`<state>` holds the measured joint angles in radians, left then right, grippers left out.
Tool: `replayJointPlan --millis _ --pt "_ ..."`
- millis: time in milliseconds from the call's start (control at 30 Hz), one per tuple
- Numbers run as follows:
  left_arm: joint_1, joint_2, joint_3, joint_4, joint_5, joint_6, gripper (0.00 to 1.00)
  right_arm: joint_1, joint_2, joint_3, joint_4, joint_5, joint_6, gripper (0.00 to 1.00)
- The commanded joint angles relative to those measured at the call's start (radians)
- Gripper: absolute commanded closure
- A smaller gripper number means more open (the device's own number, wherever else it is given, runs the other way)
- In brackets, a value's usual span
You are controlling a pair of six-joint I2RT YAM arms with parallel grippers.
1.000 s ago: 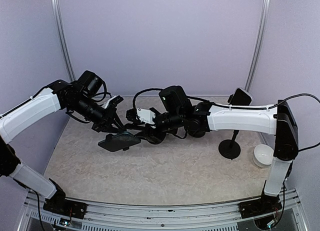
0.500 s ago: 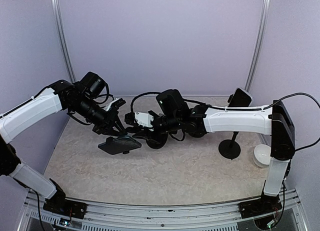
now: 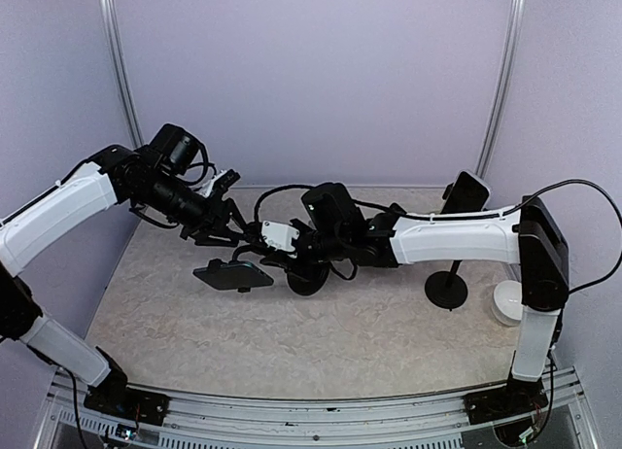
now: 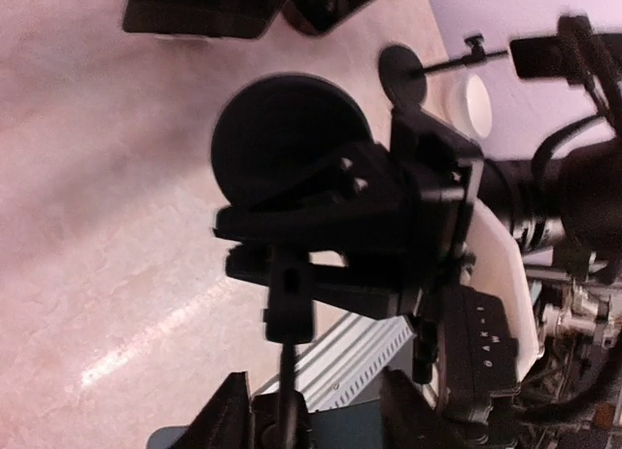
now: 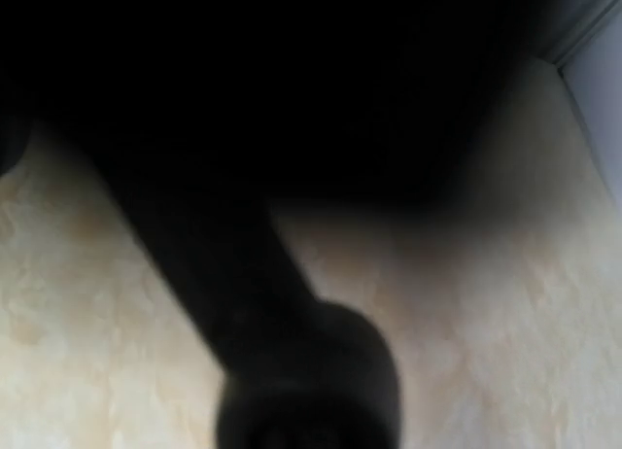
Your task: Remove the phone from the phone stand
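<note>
The phone (image 3: 231, 275) (image 4: 204, 7) is a dark flat slab up in the air over the table's centre left, with no finger touching it. My left gripper (image 3: 231, 237) (image 4: 321, 410) hangs open above and behind it. Right of the phone is the black phone stand, its round base (image 3: 309, 279) (image 4: 287, 138) tilted. My right gripper (image 3: 264, 258) (image 4: 292, 245) reaches in from the right, its two fingers almost together across the stand's thin stem. The right wrist view shows only a blurred dark stem (image 5: 292, 371) over the table. The phone is still in the stand's holder.
A second black stand (image 3: 447, 290) (image 4: 400, 68) stands upright at the right with a dark slab (image 3: 468, 189) on top. A white bowl (image 3: 509, 301) (image 4: 468, 99) sits beside it. A metal rail (image 3: 311, 410) runs along the near edge.
My left gripper has opened and lifted up and back off the phone, which now sits flatter. My right gripper has slid left and closed in on the stand's stem.
</note>
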<state>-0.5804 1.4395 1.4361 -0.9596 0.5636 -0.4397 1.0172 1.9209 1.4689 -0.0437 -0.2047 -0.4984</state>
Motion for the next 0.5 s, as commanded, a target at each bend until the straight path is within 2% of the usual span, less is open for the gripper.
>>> replayJointPlan --millis 0,33,100,133,300,467 --pt "0.090 -0.065 0.044 0.135 -0.024 -0.097 0.37 0.000 -0.025 -0.041 0.198 0.084 0.071 1.00" --pt "0.117 -0.082 0.044 0.157 -0.032 -0.115 0.29 -0.002 -0.025 -0.042 0.221 0.103 0.080 1.00" --pt "0.164 -0.121 0.041 0.207 -0.045 -0.162 0.04 -0.004 -0.023 -0.049 0.271 0.153 0.097 1.00" --pt "0.186 -0.142 0.033 0.233 -0.054 -0.187 0.02 -0.004 -0.021 -0.052 0.305 0.198 0.107 1.00" --pt "0.256 -0.272 -0.099 0.401 -0.077 -0.348 0.01 -0.010 -0.017 -0.069 0.496 0.413 0.188 1.00" --pt "0.261 -0.412 -0.268 0.595 -0.142 -0.572 0.01 -0.011 -0.004 -0.038 0.633 0.560 0.248 1.00"
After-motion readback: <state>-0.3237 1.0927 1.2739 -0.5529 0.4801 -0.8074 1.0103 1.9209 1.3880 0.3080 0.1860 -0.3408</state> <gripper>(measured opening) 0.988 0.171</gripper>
